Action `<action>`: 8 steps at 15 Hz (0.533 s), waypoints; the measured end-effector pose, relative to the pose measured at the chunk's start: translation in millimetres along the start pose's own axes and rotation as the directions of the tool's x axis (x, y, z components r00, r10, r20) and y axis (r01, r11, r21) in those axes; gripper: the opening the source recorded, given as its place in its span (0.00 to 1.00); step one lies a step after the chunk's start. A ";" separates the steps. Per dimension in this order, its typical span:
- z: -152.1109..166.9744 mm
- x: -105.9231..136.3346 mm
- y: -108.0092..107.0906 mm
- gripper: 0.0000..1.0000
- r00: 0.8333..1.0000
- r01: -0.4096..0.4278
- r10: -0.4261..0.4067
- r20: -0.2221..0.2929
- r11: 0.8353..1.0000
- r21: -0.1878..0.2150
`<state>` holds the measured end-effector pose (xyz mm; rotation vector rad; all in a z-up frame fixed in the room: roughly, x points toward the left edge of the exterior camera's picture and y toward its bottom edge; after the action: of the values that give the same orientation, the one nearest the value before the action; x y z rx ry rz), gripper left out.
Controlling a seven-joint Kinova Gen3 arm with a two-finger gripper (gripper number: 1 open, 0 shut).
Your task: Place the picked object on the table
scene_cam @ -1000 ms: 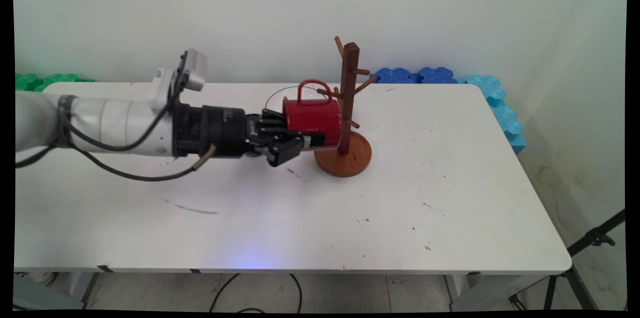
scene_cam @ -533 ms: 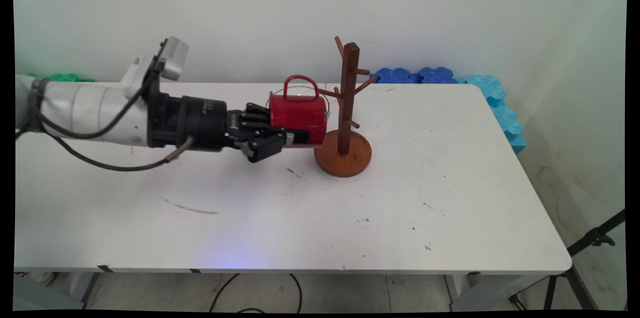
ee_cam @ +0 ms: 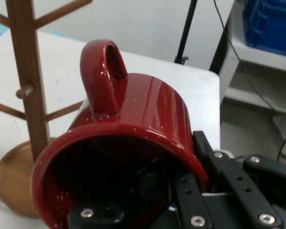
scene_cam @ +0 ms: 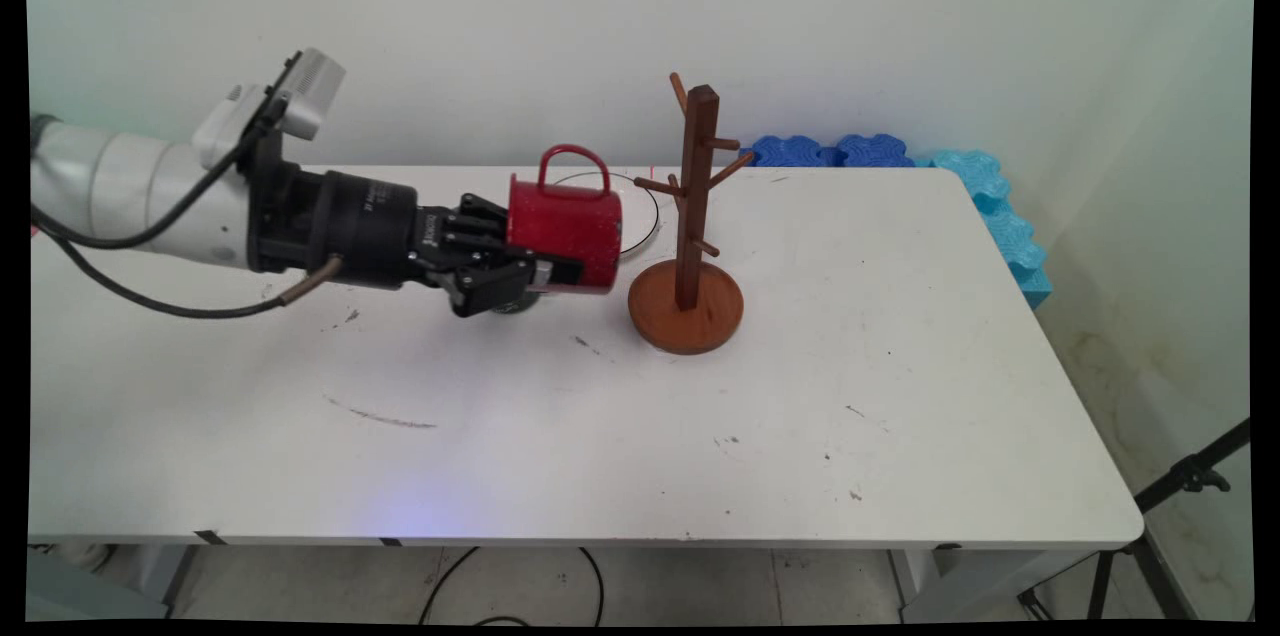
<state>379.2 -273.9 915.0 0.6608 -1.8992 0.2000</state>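
My gripper (scene_cam: 545, 271) is clamped on the rim of the red mug (scene_cam: 565, 231) (one finger inside, one outside); the mug lies on its side, clear of the table (scene_cam: 700, 436), handle up; it hangs just left of the wooden mug tree (scene_cam: 690, 236), not touching it.

The white worktop (scene_cam: 700, 436) carries a wooden mug tree (scene_cam: 691, 216), standing upright on its round base just beyond the fingers (scene_cam: 560, 273) on their outward side. A clear plate with a thin dark rim lies on the surface behind the fingers. Scuffs (scene_cam: 385, 414) mark the near area.
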 end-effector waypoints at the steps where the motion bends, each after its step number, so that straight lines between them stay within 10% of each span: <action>1: -4.0 1.5 -1.5 0.00 1.000 -0.007 0.007 0.017 1.000 -0.002; 8: -29.2 13.1 -12.8 0.00 0.987 -0.057 0.057 0.148 0.998 -0.004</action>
<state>405.7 -276.7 937.0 0.6370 -2.0620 0.1917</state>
